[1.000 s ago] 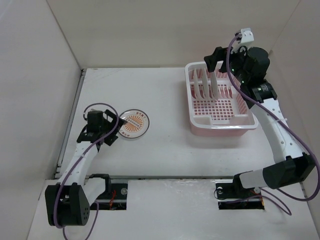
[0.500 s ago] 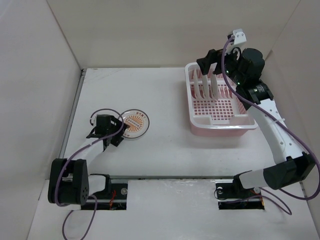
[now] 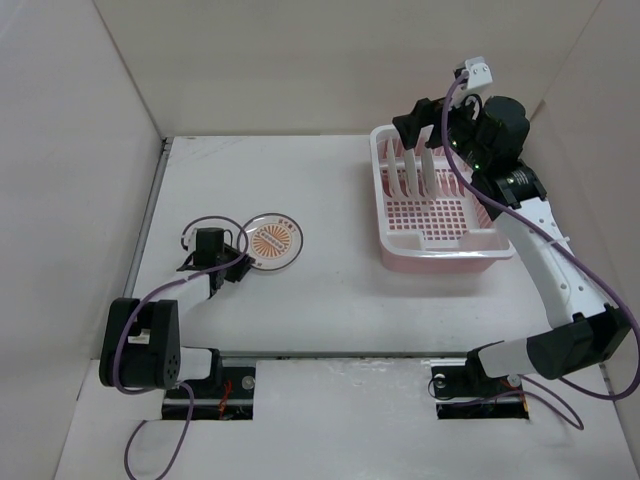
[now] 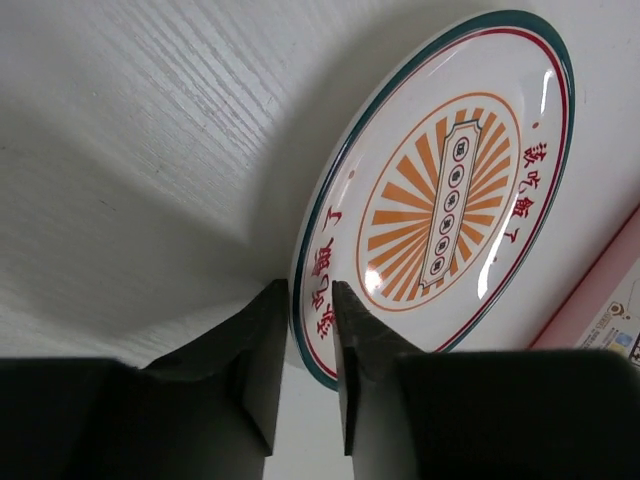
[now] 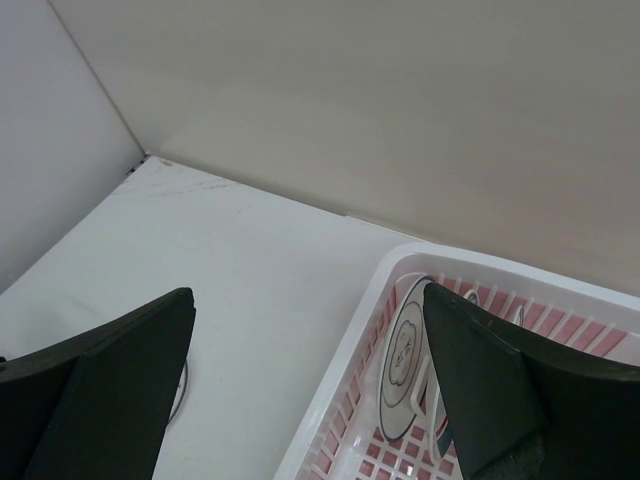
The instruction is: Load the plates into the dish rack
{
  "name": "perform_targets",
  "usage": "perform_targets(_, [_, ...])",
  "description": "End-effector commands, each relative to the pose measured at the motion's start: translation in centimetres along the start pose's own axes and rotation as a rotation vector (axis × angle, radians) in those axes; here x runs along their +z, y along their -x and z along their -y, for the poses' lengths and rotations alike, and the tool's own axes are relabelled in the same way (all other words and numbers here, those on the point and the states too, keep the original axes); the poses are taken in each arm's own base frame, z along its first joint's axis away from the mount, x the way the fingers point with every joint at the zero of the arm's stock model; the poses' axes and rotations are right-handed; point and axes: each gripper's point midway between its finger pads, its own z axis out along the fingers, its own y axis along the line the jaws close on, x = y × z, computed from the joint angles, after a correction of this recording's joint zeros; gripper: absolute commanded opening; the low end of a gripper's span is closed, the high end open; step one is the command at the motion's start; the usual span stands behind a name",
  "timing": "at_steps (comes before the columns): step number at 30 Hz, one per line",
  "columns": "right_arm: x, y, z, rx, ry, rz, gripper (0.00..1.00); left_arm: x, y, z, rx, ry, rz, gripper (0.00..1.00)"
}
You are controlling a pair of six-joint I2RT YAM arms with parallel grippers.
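A white plate [image 3: 273, 240] with an orange sunburst centre and a dark green-red rim lies on the table left of the middle, its near-left edge raised. My left gripper [image 3: 233, 263] is shut on that edge, and in the left wrist view its fingers [image 4: 268, 345] pinch the rim of the plate [image 4: 450, 190] from both sides. The pink dish rack [image 3: 442, 253] stands at the back right with three plates [image 3: 412, 172] upright in its slots. My right gripper [image 3: 430, 118] hangs open above the rack's back end. In the right wrist view it [image 5: 308, 292] holds nothing, and one plate [image 5: 404, 358] shows below.
White walls close in the table at the left, back and right. The rack's pale rim [image 5: 345, 410] runs under my right gripper. A purple cable loops beside the left wrist [image 3: 196, 222]. A strip of the pink rack [image 4: 600, 290] shows beyond the held plate.
My left gripper has dropped low and closed on the sunburst plate's near rim, tipping that edge up. My right gripper has drifted slightly left above the rack and stays open.
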Motion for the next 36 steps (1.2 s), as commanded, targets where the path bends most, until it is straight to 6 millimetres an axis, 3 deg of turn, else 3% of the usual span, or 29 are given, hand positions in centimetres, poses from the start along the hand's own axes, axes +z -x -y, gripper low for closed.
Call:
perform_targets(1, [-0.8, 4.5, -1.4, -0.034, 0.033, 0.122, 1.00, 0.0, 0.2, 0.2, 0.011, 0.001, 0.011, 0.19])
perform_targets(4, [-0.8, 4.5, -1.4, -0.034, 0.033, 0.122, 1.00, 0.2, 0.2, 0.2, 0.019, 0.020, 0.001, 0.11])
perform_targets(6, [-0.8, 4.5, -1.4, -0.034, 0.033, 0.122, 1.00, 0.3, 0.4, 0.3, 0.034, 0.024, 0.009, 0.00])
perform_targets(12, [-0.4, 4.1, -1.1, -0.041, 0.023, 0.115, 1.00, -0.4, 1.5, 1.0, 0.050, 0.033, 0.049, 0.00])
perform_targets(14, [-0.4, 4.1, -1.7, -0.055, 0.043, 0.113, 1.00, -1.3, 2.3, 2.6, 0.060, -0.013, 0.073, 0.00])
perform_targets(16, [-0.1, 3.6, -2.0, -0.085, 0.073, 0.101, 1.00, -3.4, 3.0, 6.2, 0.093, -0.118, 0.109, 0.00])
perform_targets(19, [0.5, 1.9, -5.0, -0.163, 0.230, 0.063, 1.00, -6.4, 4.0, 10.1, 0.147, -0.216, 0.162, 0.00])
perform_targets(20, [0.9, 0.9, -5.7, -0.249, 0.276, 0.047, 1.00, -7.8, 4.7, 12.6, 0.163, -0.258, 0.189, 0.00])
perform_targets(21, [1.0, -0.2, -7.8, -0.290, 0.337, 0.027, 1.00, -8.5, 5.2, 13.3, 0.172, -0.257, 0.202, 0.00])
perform_targets(22, [1.1, -1.3, -8.4, -0.329, 0.338, 0.003, 1.00, -8.9, 5.3, 14.2, 0.203, -0.266, 0.204, 0.00])
perform_targets(23, [1.9, -2.9, -8.7, -0.392, 0.335, -0.034, 1.00, -10.2, 6.1, 16.3, 0.214, -0.307, 0.218, 0.00])
perform_targets(25, [2.4, -4.8, -10.5, -0.450, 0.312, -0.067, 1.00, -10.5, 6.2, 17.4, 0.229, -0.305, 0.201, 0.00])
perform_targets(26, [2.8, -5.6, -10.7, -0.467, 0.283, -0.065, 1.00, -11.5, 6.7, 19.1, 0.258, -0.338, 0.204, 0.00])
perform_targets(28, [3.5, -8.1, -11.7, -0.506, 0.283, -0.100, 1.00, -11.9, 6.6, 20.5, 0.265, -0.345, 0.168, 0.00])
perform_targets(29, [3.4, -8.1, -12.2, -0.507, 0.293, -0.098, 1.00, -11.5, 6.2, 20.3, 0.268, -0.335, 0.145, 0.00])
perform_targets(30, [3.6, -9.2, -12.7, -0.536, 0.311, -0.113, 1.00, -12.0, 6.3, 21.4, 0.280, -0.363, 0.143, 0.00])
perform_targets(32, [3.1, -10.3, -14.9, -0.562, 0.396, -0.114, 1.00, -11.8, 5.9, 21.6, 0.274, -0.355, 0.107, 0.00])
perform_targets(34, [2.7, -10.2, -15.9, -0.593, 0.419, -0.085, 1.00, -12.4, 6.3, 22.4, 0.274, -0.364, 0.112, 0.00])
perform_targets(36, [2.4, -10.7, -17.0, -0.634, 0.406, -0.091, 1.00, -11.9, 6.4, 22.0, 0.271, -0.322, 0.103, 0.00])
